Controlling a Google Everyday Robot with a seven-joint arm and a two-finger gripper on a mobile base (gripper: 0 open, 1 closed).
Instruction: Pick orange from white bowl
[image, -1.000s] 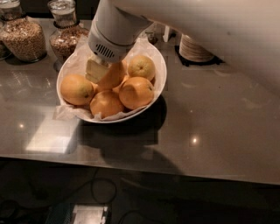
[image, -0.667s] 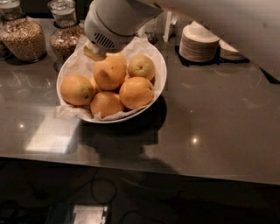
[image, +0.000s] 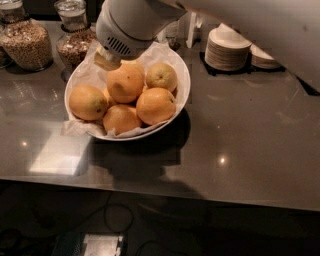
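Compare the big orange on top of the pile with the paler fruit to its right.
Size: the orange is bigger than the paler fruit. Colour: the orange is deeper orange; the paler fruit is yellowish. Place: the orange tops the pile, the paler fruit lies by the right rim of the bowl. The tool is at the orange's upper left, apart from the paler fruit. Both are round and in the bowl.

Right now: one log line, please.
tool: over back-left of white bowl, beside orange | orange: topmost in bowl | pick: not yet done
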